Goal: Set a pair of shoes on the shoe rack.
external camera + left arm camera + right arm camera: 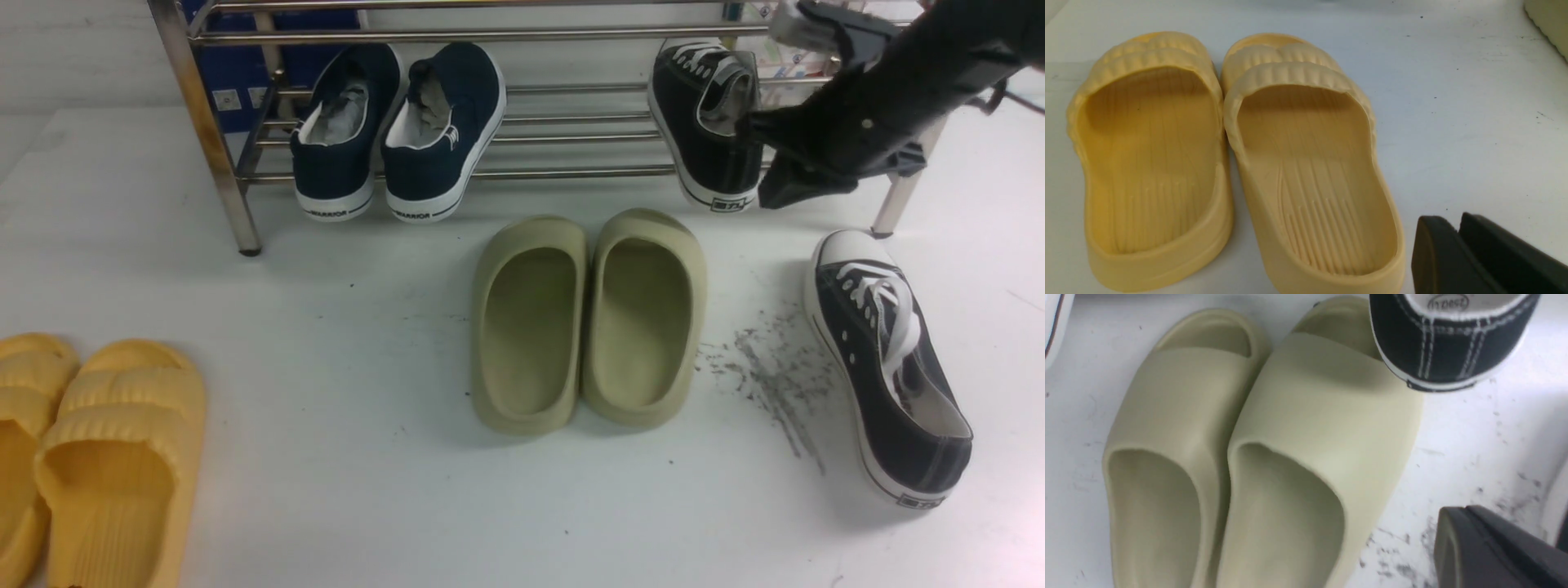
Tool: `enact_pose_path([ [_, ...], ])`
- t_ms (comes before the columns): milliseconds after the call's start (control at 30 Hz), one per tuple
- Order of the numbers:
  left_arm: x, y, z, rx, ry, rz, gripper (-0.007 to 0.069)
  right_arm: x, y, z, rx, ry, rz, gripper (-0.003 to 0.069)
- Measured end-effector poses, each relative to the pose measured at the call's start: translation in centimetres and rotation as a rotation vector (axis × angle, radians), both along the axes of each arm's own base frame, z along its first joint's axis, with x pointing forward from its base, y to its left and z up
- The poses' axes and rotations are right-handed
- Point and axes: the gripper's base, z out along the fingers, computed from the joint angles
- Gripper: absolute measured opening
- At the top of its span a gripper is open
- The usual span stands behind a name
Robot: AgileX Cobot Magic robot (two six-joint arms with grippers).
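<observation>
Status, near to far. Left end effector (1453,230) hangs over the yellow slippers (98,457) at 8 o'clock on the bench (326,327). Its pads are all but together, with nothing between them.

Olive slides (588,327) dead centre, side by side. Loose black sneaker (890,367) at 4 o'clock, on its sole, toe toward the rack, scuff marks (775,376) just beside it.

Far edge, 12 o'clock: shoe rack (490,35). Navy pair (400,131) on the lower rails at 11, heels out. Racked black sneaker (702,122) at 1 o'clock on the same rails, toe in, heel toward me.

My right end effector (767,159) sits just beside that heel. The right wrist view shows the heel clear of the pad, so I'm not gripping it. Jaw gap itself: nearly closed.

My read: one black sneaker is placed, its mate is not yet. Next move likely calls for backing the right arm clear of the rails, swinging to 4 o'clock, taking the loose sneaker by the heel collar and seating it beside its mate. Bare rail shows on the 12 o'clock side.
</observation>
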Motion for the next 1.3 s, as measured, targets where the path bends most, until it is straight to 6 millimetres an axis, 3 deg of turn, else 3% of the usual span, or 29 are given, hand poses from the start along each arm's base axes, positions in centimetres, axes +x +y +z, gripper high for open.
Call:
enact_pose_path([
  [133, 0.0, 0.0, 0.0, 0.000, 0.000, 0.000, 0.0095, -2.7, -1.1, 2.6, -0.086, 0.054, -0.002, 0.0132],
  [200, 0.0, 0.0, 0.0, 0.000, 0.000, 0.000, 0.0099, -4.9, -2.1, 3.9, -0.139, 0.098, -0.061, 0.0211],
  [267, 0.0, 0.0, 0.0, 0.000, 0.000, 0.000, 0.0101, -6.0, -2.6, 3.8, -0.164, 0.120, -0.083, 0.0253],
  [300, 0.0, 0.0, 0.0, 0.000, 0.000, 0.000, 0.0102, -7.5, -3.0, 3.5, -0.178, 0.141, -0.093, 0.0292],
  [400, 0.0, 0.0, 0.0, 0.000, 0.000, 0.000, 0.0104, -9.5, -3.0, 1.6, -0.192, 0.194, -0.086, 0.0330],
  [500, 0.0, 0.0, 0.0, 0.000, 0.000, 0.000, 0.0110, -11.8, -2.4, -1.5, -0.204, 0.237, -0.057, 0.0344],
  [767, 0.0, 0.0, 0.0, 0.000, 0.000, 0.000, 0.0117, -12.8, -2.0, -8.9, -0.225, 0.235, -0.048, 0.0347],
  [900, 0.0, 0.0, 0.0, 0.000, 0.000, 0.000, 0.0120, -12.2, -2.0, -11.1, -0.252, 0.246, -0.035, 0.0300],
  [967, 0.0, 0.0, 0.0, 0.000, 0.000, 0.000, 0.0120, -12.1, -2.1, -11.3, -0.261, 0.244, -0.031, 0.0233],
  [1033, 0.0, 0.0, 0.0, 0.000, 0.000, 0.000, 0.0120, -12.1, -2.1, -11.0, -0.266, 0.233, -0.023, 0.0115],
  [1067, 0.0, 0.0, 0.0, 0.000, 0.000, 0.000, 0.0120, -12.1, -2.1, -11.0, -0.266, 0.234, -0.023, 0.0115],
  [1100, 0.0, 0.0, 0.0, 0.000, 0.000, 0.000, 0.0122, -12.2, -2.1, -10.5, -0.271, 0.235, -0.014, 0.0038],
  [1133, 0.0, 0.0, 0.0, 0.000, 0.000, 0.000, 0.0124, -12.3, -2.1, -9.9, -0.281, 0.237, -0.004, 0.0022],
  [1267, 0.0, 0.0, 0.0, 0.000, 0.000, 0.000, 0.0127, -12.1, -2.2, -7.2, -0.310, 0.184, 0.033, 0.0022],
  [1300, 0.0, 0.0, 0.0, 0.000, 0.000, 0.000, 0.0127, -11.7, -2.2, -5.5, -0.323, 0.133, 0.051, 0.0022],
])
